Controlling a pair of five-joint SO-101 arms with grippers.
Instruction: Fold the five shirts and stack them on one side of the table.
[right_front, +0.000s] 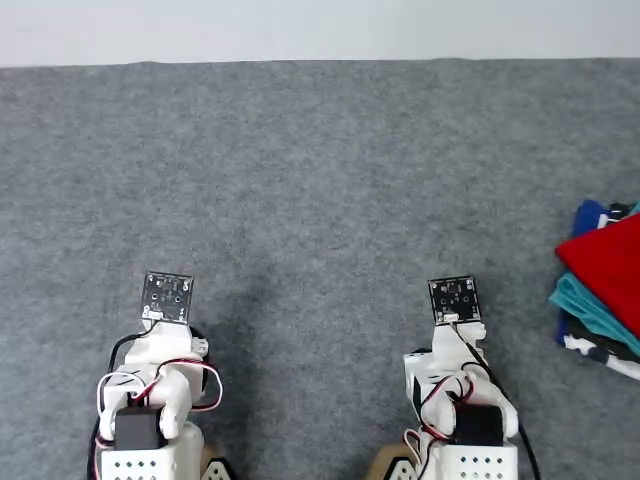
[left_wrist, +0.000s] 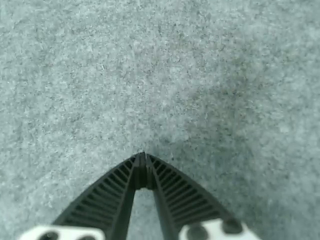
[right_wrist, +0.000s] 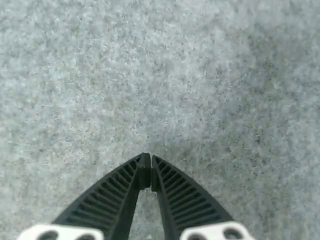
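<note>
Overhead view of a grey, felt-like counter (right_front: 320, 170) w/ two white robot arms side by side at its near edge. A pale wall strip (right_front: 320, 30) runs along the far edge.

The left arm (right_front: 150, 395) sits at near left & the right arm (right_front: 460, 405) at near right, well apart from each other. Each is folded in close to its base, w/ red, white & black wires looped over the joints. Each carries a small square black camera board at the wrist: the left board (right_front: 167, 297) & the right board (right_front: 454, 299). Both arms point toward the far side.

A pile of shirts (right_front: 600, 300) lies at the right edge of the counter, about mid-depth, partly cut off by the frame. A red shirt (right_front: 610, 262) is on top w/ a teal shirt (right_front: 585, 305) under it. A blue shirt (right_front: 588, 215) shows at the far side of the pile, & white & dark cloth (right_front: 605, 350) peeks out at the near side. Can't tell how many shirts are in the pile or how neatly each is folded. The pile is well to the right of the right arm, not touching it.

Left wrist view: the left fingers (left_wrist: 115, 195), black & ribbed, are pressed together at the tips over grey counter.

Right wrist view: the right fingers (right_wrist: 117, 192), same make, are also pressed tip to tip over grey counter.
</note>
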